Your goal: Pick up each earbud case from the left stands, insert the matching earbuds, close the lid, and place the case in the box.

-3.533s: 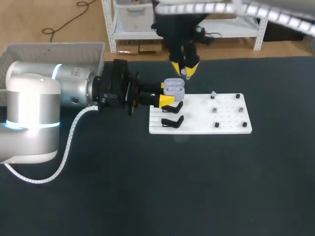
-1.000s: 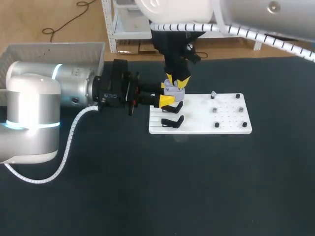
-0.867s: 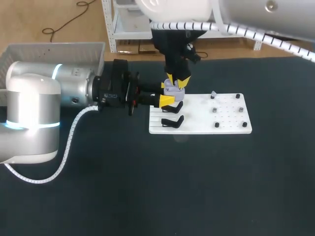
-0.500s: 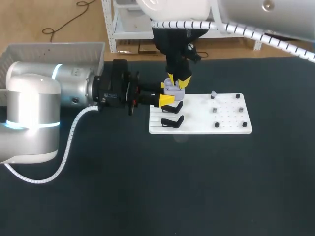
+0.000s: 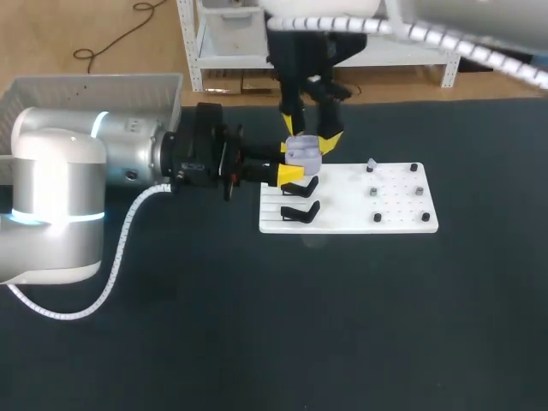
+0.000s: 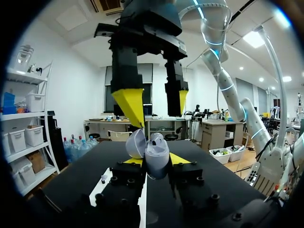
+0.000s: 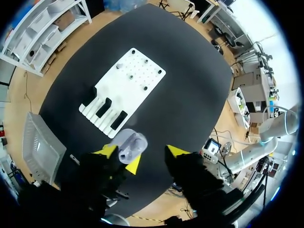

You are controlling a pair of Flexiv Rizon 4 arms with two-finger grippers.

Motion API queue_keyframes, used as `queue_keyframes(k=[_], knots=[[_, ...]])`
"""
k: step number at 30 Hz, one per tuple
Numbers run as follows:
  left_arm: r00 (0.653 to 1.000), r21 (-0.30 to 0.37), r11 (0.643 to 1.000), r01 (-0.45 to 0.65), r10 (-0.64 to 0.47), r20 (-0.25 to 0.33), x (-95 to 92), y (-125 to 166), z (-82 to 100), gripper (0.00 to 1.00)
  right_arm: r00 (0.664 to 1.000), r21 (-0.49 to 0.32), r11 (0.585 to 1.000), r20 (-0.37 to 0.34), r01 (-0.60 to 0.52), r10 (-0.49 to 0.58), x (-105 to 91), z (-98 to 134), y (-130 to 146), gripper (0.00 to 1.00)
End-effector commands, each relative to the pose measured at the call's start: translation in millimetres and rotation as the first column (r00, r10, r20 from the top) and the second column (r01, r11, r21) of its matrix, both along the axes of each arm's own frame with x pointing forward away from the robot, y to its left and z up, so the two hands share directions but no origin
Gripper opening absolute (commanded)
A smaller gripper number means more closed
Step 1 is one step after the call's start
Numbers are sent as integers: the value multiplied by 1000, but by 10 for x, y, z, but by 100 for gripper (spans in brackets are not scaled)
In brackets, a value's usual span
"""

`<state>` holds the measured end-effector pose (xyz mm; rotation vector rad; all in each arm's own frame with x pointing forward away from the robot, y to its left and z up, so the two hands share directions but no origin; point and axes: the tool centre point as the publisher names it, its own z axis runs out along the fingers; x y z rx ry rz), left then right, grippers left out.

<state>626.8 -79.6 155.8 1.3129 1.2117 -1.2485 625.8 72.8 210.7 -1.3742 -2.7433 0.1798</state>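
A lavender earbud case [image 5: 302,152] with its lid up sits between the yellow tips of my left gripper [image 5: 292,164], which is shut on it just over the white board's left end. In the left wrist view the case [image 6: 153,153] fills the gap between the fingers. My right gripper [image 5: 310,139] hangs straight above the case, open, one tip on either side of it and clear of it. From the right wrist the case [image 7: 129,145] lies below the spread right gripper [image 7: 142,153]. A small earbud stands on a peg on the board.
The white board [image 5: 360,210] carries three empty black stands [image 5: 300,211] on its left part and several pegs on its right. A grey box [image 5: 86,90] stands at the table's far left corner; its wall [image 7: 40,147] also shows from the right wrist.
My right gripper, with its tips closed down at the case a second ago, has opened wide and lifted a little. The left gripper and the case have stayed put.
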Motion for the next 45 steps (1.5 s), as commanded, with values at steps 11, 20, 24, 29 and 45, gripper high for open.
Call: queue_keyframes(k=[11, 20, 24, 29, 45], knots=[[1000, -1, 1000, -4, 4, 2, -7, 1, -5, 0, 946, 205, 952, 280, -226, 164, -231, 324, -645, 100], [1000, -1, 1000, -4, 4, 2, -7, 1, -5, 0, 868, 125, 901, 351, -416, 352, -29, 378, -913, 100], [1000, -1, 1000, -4, 4, 2, -7, 1, -5, 0, 857, 129, 879, 327, -458, 399, 78, 331, -1025, 100], [1000, -1, 1000, -4, 4, 2, -7, 1, -5, 0, 843, 132, 863, 325, -488, 428, 203, 287, -1187, 100], [1000, -1, 1000, -4, 4, 2, -7, 1, -5, 0, 835, 126, 852, 314, -509, 452, 255, 269, -1231, 100]])
